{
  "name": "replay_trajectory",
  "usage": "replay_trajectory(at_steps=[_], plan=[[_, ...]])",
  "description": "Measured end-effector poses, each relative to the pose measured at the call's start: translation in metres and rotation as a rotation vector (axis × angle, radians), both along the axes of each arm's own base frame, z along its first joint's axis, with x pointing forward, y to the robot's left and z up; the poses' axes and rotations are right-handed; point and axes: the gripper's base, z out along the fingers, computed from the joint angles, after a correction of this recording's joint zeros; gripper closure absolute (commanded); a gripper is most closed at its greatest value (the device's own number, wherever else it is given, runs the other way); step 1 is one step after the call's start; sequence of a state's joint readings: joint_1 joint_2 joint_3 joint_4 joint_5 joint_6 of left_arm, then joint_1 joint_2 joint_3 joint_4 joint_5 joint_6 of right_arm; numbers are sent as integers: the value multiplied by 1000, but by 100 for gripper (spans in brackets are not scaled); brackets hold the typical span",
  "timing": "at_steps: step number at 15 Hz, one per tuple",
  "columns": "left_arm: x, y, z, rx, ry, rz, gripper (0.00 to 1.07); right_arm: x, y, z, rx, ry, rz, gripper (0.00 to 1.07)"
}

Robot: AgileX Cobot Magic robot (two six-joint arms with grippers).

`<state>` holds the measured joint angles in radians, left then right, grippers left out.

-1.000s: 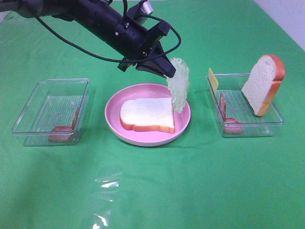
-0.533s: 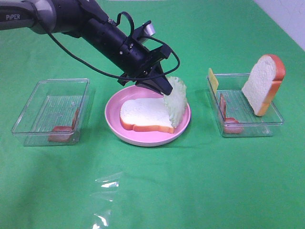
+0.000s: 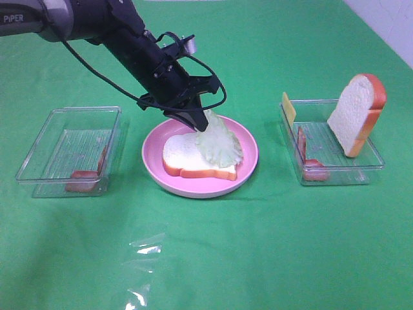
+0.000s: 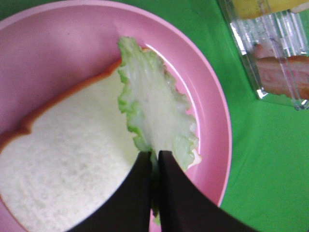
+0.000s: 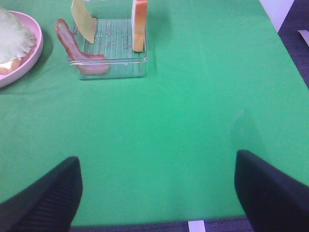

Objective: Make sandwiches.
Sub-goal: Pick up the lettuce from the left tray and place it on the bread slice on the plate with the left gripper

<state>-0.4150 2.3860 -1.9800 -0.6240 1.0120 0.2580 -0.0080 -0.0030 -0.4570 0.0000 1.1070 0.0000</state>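
Trays point(image 3: 84, 111) flank plate point(image 3: 155, 169); left hand point(image 3: 201, 121) grips lettuce point(image 3: 219, 145) draped on bread point(image 3: 184, 155), right hand point(image 5: 159, 191) apart.

Place: looks like a robot lab bench, set up w/ props.
Cover: green cloth point(image 3: 277, 258) across the whole tabletop.
Machine: black robot arm point(image 3: 129, 39) over it, "PIPER" printed on the arm.
Props: toy bread slice point(image 3: 184, 155) & toy lettuce leaf point(image 3: 219, 143) on a pink plate point(image 3: 148, 161).
Bins: left clear tray point(image 3: 64, 129), right clear tray point(image 3: 326, 139), more fake food inside.
Edge: pale tiles point(image 3: 387, 26) past the far corner.

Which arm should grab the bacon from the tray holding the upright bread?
Probably right: the right end effector is open, empty, facing that tray. The left end effector grips lettuce at the plate.
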Motion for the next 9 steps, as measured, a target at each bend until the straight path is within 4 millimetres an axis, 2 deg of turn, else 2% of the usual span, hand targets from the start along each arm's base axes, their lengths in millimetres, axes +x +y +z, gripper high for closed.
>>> replay_trajectory(at_steps=[9], plan=[[-2, 9, -3, 109, 25, 16, 107, 0, 0, 0, 0, 0, 0, 23]])
